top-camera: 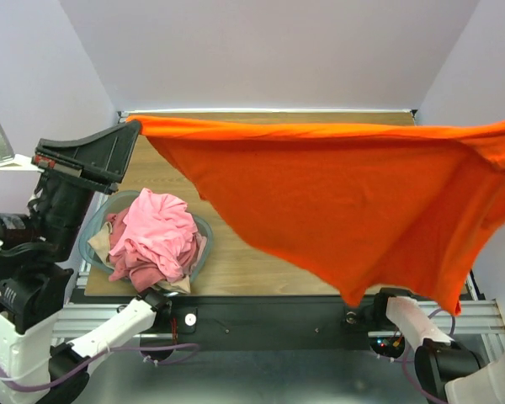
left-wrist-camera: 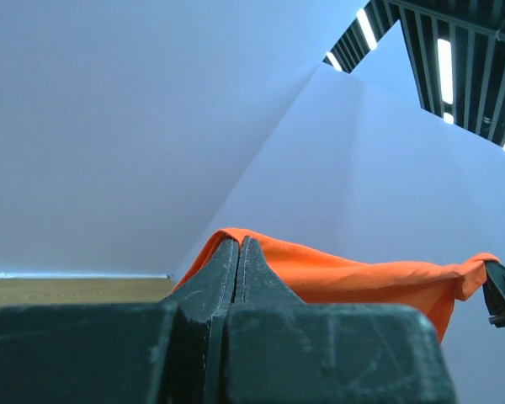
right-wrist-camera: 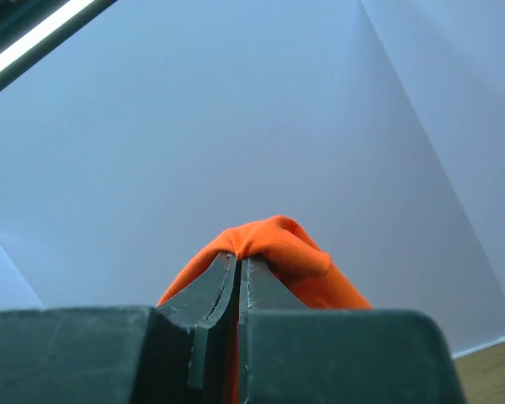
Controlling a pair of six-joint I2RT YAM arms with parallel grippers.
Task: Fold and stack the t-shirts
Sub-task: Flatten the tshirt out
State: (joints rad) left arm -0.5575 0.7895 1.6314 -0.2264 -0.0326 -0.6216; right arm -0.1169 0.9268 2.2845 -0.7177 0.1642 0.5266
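A bright orange-red t-shirt [top-camera: 337,194] hangs stretched in the air across the table, held up by both arms. My left gripper [top-camera: 131,126] is shut on its left corner, high above the table's far left. In the left wrist view the jaws [left-wrist-camera: 239,244] are closed with orange cloth [left-wrist-camera: 353,278] trailing right. My right gripper is past the right edge of the top view; in the right wrist view it [right-wrist-camera: 238,259] is shut on a bunched fold of the shirt [right-wrist-camera: 278,240]. Pink [top-camera: 156,236] and pale beige [top-camera: 101,246] t-shirts lie crumpled in the basket.
A clear bluish plastic basket [top-camera: 204,231] stands at the near left of the wooden table [top-camera: 236,269]. The hanging shirt hides most of the table's middle and right. White walls enclose the back and sides.
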